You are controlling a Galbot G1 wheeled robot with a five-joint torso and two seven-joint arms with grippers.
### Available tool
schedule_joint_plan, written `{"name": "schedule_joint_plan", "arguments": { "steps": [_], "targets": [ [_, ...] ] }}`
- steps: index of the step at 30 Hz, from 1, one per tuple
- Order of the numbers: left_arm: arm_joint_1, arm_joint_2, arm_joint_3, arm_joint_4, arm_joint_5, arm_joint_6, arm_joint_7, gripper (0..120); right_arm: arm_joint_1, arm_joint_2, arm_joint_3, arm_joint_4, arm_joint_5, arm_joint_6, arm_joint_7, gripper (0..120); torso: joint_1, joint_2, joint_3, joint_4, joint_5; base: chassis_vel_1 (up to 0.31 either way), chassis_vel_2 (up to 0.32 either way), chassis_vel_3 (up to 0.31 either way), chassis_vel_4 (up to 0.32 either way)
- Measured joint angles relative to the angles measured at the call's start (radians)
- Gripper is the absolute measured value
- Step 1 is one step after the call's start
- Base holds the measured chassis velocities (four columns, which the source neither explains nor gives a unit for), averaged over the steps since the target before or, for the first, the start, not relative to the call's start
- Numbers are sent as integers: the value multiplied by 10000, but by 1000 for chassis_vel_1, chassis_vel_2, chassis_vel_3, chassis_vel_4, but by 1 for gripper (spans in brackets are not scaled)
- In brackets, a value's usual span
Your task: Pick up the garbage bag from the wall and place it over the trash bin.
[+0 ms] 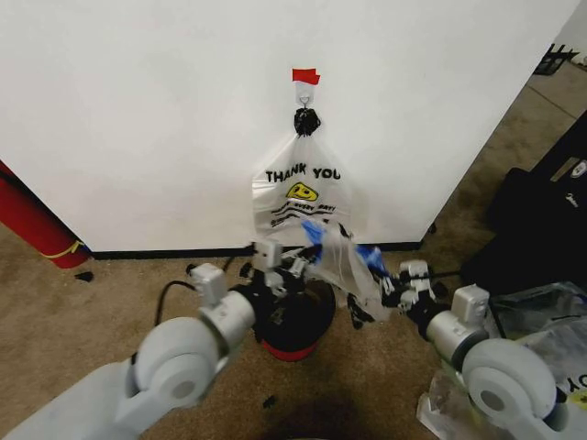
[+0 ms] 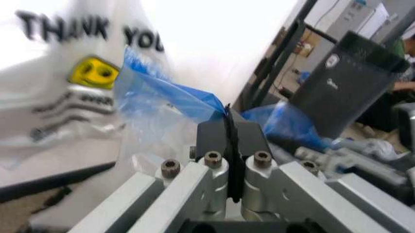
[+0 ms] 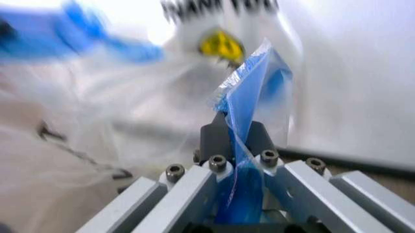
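Pinching the bag (image 1: 344, 255) at two spots right now: our left gripper (image 1: 292, 266), just left of frame centre, has its jaws closed flat on a blue edge, and the right gripper (image 1: 396, 286), lower right of centre, is clamped on another blue fold. The film hangs stretched between them, above and right of the bin (image 1: 295, 321) at lower centre. We'd say it's feather-light, floppy and slick, so we should grip the bunched rim, not a single layer. The THANK YOU bag (image 1: 298, 197) hangs on the wall (image 1: 138, 110) behind.
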Motion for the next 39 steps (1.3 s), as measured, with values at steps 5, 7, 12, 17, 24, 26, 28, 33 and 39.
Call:
{"name": "schedule_joint_plan", "arguments": {
  "steps": [5, 7, 12, 17, 24, 26, 28, 33, 39],
  "targets": [
    [10, 428, -648, -362, -235, -63, -2, 0, 298, -504, 299, 513, 188, 482, -506, 0, 0, 0, 0, -2, 5, 0, 0, 0, 0],
    [-319, 656, -711, -447, -423, -70, -34, 0, 569, -760, 430, 771, 562, 566, -595, 0, 0, 0, 0, -2, 3, 0, 0, 0, 0],
    [-804, 1046, -799, -661, -835, -63, -160, 0, 1029, -1172, 576, 929, 1531, 548, -559, 0, 0, 0, 0, -4, 7, 0, 0, 0, 0],
    [-801, 1486, -1115, -759, -1140, 28, -298, 0, 1292, -1361, 666, 934, 3276, 434, -358, 0, 0, 0, 0, -3, 6, 0, 0, 0, 0],
    [304, 1633, -1982, -755, -1100, 66, -349, 0, 1379, -862, 236, 918, 4464, 180, -181, 0, 0, 0, 0, 0, 5, 0, 0, 0, 0],
    [671, 1785, -2287, -750, -1075, 32, -361, 0, 1423, -670, 43, 885, 4547, 70, -206, 0, 0, 0, 0, -6, 4, 0, 0, 0, 0],
    [873, 1851, -2477, -746, -1080, 27, -366, 0, 1504, -571, -79, 845, 4602, 8, -224, 0, 0, 0, 0, -3, 7, 0, 0, 0, 0],
    [1196, 2005, -2883, -739, -1301, 113, -500, 0, 1789, -149, -601, 545, 4837, -194, -261, 0, 0, 0, 0, -5, 3, 0, 0, 0, 0],
    [1350, 1767, -2721, -730, -1133, 128, -525, 0, 2462, 521, -1713, -294, 4312, -54, -489, 0, 0, 0, 0, 0, 2, 0, 0, 0, 0]
  ]
}}
